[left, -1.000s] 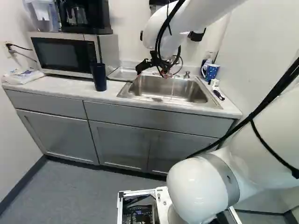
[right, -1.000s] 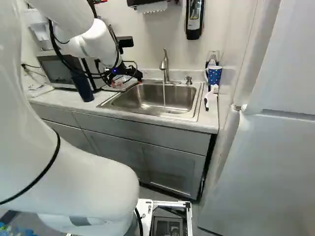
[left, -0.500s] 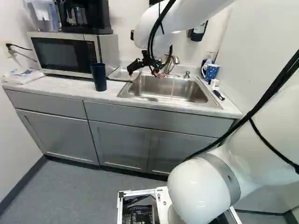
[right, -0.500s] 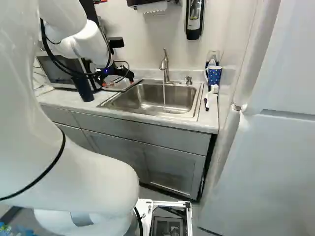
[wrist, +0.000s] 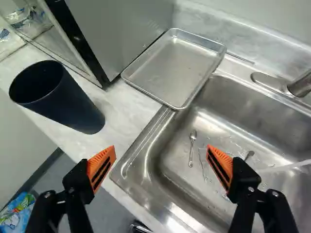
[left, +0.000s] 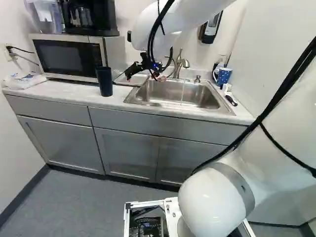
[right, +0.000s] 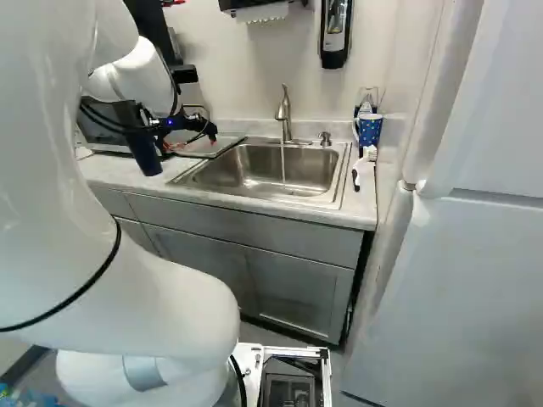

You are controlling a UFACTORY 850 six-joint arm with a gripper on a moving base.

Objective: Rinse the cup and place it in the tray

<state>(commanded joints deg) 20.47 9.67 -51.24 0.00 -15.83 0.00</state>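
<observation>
Legible inscriptions: none.
Markings on colourful plastic packaging [wrist: 17, 211] and wall-mounted soap dispenser [right: 335, 36]: too small to read.

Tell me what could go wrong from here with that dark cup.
The cup stands near the counter's front edge, so a clumsy approach might tip it off. The tray overlaps the sink's rim and could get knocked askew. Water is running, so rinsing may splash.

Navy cup [wrist: 60, 97] — orange pads [wrist: 101, 167] — blue mug [right: 369, 130] with white dots
</observation>
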